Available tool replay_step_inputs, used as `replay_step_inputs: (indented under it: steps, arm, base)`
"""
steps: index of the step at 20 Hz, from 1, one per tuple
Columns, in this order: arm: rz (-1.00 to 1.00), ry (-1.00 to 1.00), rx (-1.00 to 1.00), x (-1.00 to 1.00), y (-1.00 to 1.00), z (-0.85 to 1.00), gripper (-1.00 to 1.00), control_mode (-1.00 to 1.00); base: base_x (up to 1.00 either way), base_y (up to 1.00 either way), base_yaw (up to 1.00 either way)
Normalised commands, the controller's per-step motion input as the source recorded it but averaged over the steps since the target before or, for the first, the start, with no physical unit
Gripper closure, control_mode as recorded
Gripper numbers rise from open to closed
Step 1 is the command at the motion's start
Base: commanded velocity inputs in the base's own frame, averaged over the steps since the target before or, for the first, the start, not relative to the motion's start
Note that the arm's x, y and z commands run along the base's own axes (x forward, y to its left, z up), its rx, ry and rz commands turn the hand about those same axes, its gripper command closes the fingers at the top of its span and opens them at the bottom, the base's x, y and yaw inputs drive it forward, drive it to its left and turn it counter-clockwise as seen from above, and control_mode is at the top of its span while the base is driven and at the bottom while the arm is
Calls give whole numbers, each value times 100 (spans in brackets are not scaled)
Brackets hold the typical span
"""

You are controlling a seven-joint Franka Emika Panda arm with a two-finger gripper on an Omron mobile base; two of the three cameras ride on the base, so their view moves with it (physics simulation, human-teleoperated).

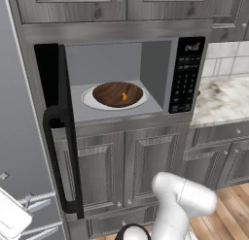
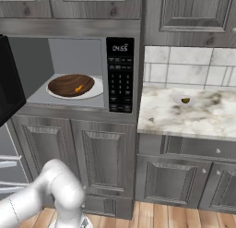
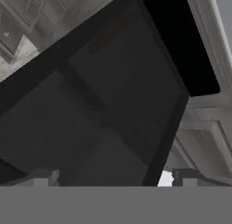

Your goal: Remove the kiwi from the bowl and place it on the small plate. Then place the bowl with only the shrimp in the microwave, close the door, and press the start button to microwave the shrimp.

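Black-framed, the door [image 1: 57,132] stood swung wide at the left of the microwave [image 1: 121,78], its long bar handle facing outward. Close up in the hand view, dark tinted glass [image 3: 104,105] lay just ahead of the gripper [image 3: 113,180], whose finger tips stood apart, clasping nothing. Inside, on the white turntable [image 1: 90,99], sat the bowl [image 1: 117,94] with the shrimp [image 1: 124,95] in it. Rightward came the keypad panel [image 2: 120,75], then the marble counter [image 2: 207,118], where the kiwi [image 2: 185,100] rested on the small plate [image 2: 177,99].
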Motion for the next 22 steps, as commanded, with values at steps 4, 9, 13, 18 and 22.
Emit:
replay_step_inputs:
  steps: [4, 9, 13, 18, 22]
  arm:
    - [-19, 16, 12, 100, 5, -22, -100, -100]
    - [-5, 6, 19, 33, -61, -6, -100, -100]
    - [0, 0, 23, 0, -100, 0, -100, -100]
    - [0, -3, 23, 1, -100, 5, -100, -100]
    - [1, -2, 24, 3, -100, 12, -100, -100]
  base:
    - [0, 0, 0]
    - [0, 0, 0]
    - [0, 0, 0]
    - [0, 0, 0]
    - [0, 0, 0]
